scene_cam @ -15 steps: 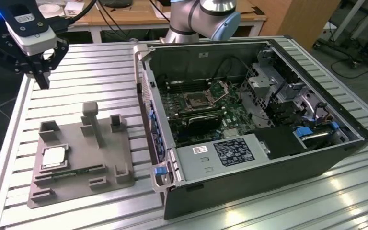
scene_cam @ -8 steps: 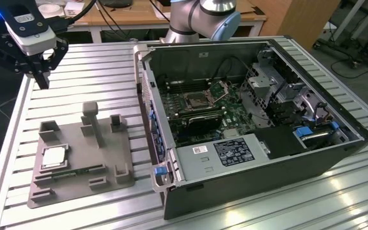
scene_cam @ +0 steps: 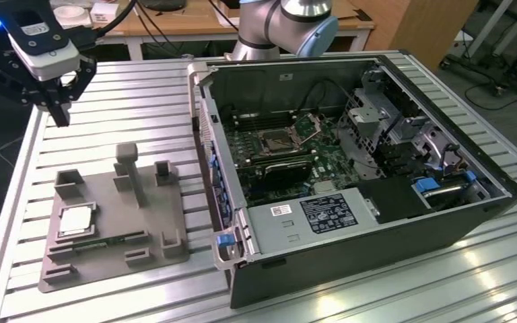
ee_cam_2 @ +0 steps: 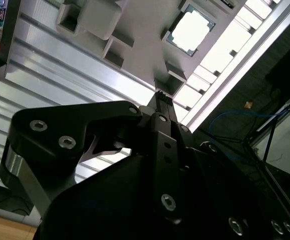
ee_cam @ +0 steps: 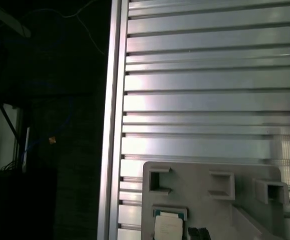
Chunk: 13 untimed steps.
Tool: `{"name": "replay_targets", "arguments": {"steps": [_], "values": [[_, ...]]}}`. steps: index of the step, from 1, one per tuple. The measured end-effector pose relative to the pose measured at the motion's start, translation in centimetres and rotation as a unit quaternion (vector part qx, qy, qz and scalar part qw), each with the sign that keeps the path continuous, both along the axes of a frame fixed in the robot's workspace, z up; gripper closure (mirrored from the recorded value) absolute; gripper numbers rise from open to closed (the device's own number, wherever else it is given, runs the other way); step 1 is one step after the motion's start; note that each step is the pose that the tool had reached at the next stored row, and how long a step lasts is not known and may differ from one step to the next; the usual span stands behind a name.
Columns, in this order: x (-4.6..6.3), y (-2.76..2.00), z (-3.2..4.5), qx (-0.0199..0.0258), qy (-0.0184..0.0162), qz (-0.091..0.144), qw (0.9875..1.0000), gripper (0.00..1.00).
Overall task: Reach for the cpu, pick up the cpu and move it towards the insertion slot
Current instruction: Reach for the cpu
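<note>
Your cpu is lying flat, silver top up, squared to the tray, by its edge farthest from the case; markings unreadable. Your gripper is hovering over the table's edge, fingers clenched, empty.

I count one cpu on my screens, one grey tray and one thin green memory stick. There is one open computer case, and I see one square socket inside it. I have one arm and one gripper. All sits on one slatted table.
</note>
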<state>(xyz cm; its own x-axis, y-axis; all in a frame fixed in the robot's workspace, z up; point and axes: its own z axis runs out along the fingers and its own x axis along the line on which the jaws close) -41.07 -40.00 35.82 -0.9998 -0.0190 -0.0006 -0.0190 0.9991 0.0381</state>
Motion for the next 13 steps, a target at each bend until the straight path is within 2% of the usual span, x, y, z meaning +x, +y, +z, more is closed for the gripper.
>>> {"name": "replay_targets", "arguments": {"steps": [4,13], "values": [[-0.05,-0.29,-0.30,0.0000,-0.0001,0.000,1.0000,0.89],[-0.06,-0.34,-0.42,0.0000,0.0000,0.000,1.0000,0.89]]}}
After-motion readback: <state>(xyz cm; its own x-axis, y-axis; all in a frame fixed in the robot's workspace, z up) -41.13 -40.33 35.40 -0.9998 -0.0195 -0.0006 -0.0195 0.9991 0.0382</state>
